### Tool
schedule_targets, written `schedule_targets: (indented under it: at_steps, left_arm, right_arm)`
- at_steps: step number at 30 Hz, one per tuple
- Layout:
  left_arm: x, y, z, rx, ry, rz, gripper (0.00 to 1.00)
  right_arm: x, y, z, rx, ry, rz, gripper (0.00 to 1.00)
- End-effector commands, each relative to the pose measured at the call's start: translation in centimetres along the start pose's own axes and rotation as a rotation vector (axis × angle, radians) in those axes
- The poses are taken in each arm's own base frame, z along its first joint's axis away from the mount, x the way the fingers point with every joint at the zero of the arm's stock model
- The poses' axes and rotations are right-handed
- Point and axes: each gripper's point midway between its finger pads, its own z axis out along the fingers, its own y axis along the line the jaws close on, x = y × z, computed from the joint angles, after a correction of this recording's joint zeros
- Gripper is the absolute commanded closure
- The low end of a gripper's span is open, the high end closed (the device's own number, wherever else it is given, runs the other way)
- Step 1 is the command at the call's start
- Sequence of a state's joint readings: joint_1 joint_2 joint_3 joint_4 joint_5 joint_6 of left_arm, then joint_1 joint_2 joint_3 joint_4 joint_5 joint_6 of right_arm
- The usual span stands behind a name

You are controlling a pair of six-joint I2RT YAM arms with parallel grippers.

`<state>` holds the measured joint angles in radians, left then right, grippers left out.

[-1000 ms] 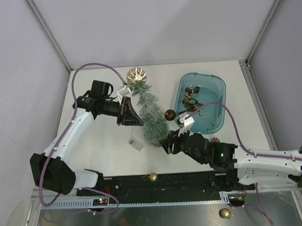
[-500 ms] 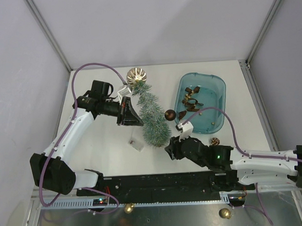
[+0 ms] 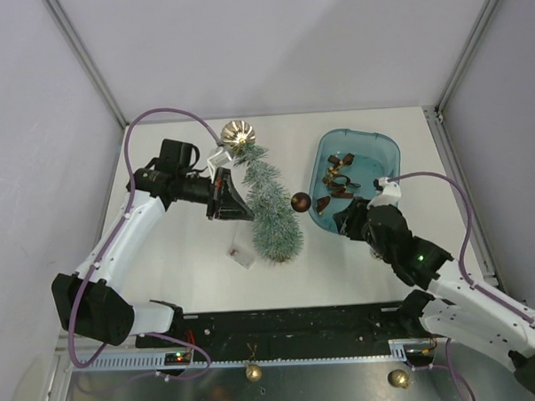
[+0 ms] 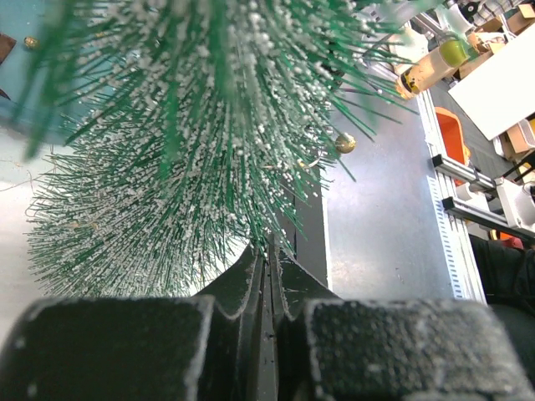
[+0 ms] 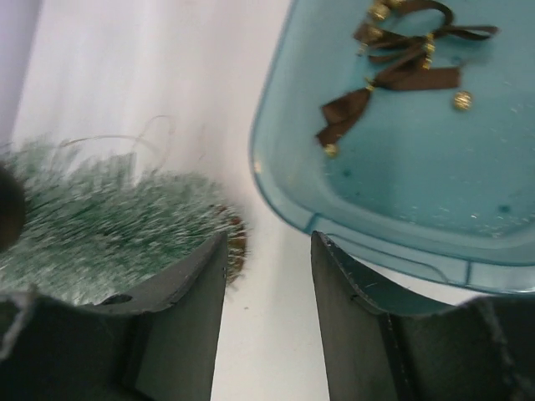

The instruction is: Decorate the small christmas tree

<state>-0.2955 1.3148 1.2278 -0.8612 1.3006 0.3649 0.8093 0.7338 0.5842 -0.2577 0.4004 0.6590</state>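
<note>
Although the earlier frames put the right arm (image 3: pixel 430 273) with its fingers at the foot of the small christmas tree (image 3: pixel 272 214), it now sits swung off to the right, tip at the near-left corner of the blue tray (image 3: pixel 397 173). I read that as done at the tree for the moment and going back for the next ornament.

- Tree barely shifts. It sits on the table (image 3: pixel 181 249) between the arms, tip toward the far side. Upright or leaning, I cannot tell from above.
- Brown bows (image 3: pixel 337 175) lie in the tray, not yet picked.
- Large gold ball (image 3: pixel 238 132) at the tree tip and brown ball (image 3: pixel 300 202) at its right flank are both where they were.
- Loose gold bauble (image 3: pixel 253 372) on the metal shelf (image 3: pixel 329 384) below the arm bases changes spot from frame to frame. It is rolling, so out of play.
- Left gripper (image 3: pixel 235 202) is clenched almost flat on the tree's bristles, steadying it.
- Right gripper (image 5: pixel 267 242) is about half parted with nothing between the fingers. Bare table shows under the gap, tray rim on one side, tree base on the other.
</note>
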Motion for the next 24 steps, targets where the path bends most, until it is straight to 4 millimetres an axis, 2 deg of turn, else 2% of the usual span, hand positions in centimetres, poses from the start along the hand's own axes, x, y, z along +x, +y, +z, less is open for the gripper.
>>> schedule_targets:
  at_steps: [1,4,6,10,14,17,18,21,24]
  left_arm:
    - [-1.6,-1.2,-0.3,0.002,-0.017,0.054,0.92]
    - [-1.5,-1.2,-0.2,0.006,-0.016,0.05,0.91]
    - [-1.4,-1.2,-0.2,0.006,-0.015,0.047,0.89]
    - [-1.0,-0.9,-0.2,-0.016,-0.007,0.025,0.68]
    - [-0.8,-1.0,-0.5,-0.06,-0.001,0.042,0.53]
    - [-0.7,-1.3,-0.8,-0.088,0.0,0.059,0.34]
    - [-0.7,-1.4,-0.9,-0.095,0.0,0.064,0.32]
    - [-0.7,-1.6,-1.1,-0.119,0.0,0.08,0.28]
    - [-0.5,-1.7,-1.3,-0.145,0.001,0.091,0.07]
  right_arm:
    - [1.1,-1.4,1.0,0.041,0.114,0.048,0.51]
    - [1.7,-2.5,2.0,0.086,0.138,0.046,0.5]
    - [1.2,-3.0,3.0,0.096,0.132,0.055,0.47]
    - [-0.7,-5.2,6.0,0.157,0.124,0.081,0.44]
    - [-2.1,-6.3,9.9,0.216,0.118,0.047,0.44]
    - [-3.3,-7.1,13.4,0.263,0.111,0.021,0.44]
    - [-3.0,-7.8,14.7,0.287,0.126,0.015,0.44]
    - [-4.3,-8.3,18.0,0.321,0.111,-0.006,0.44]
    - [-4.9,-9.5,20.9,0.376,0.107,-0.026,0.43]
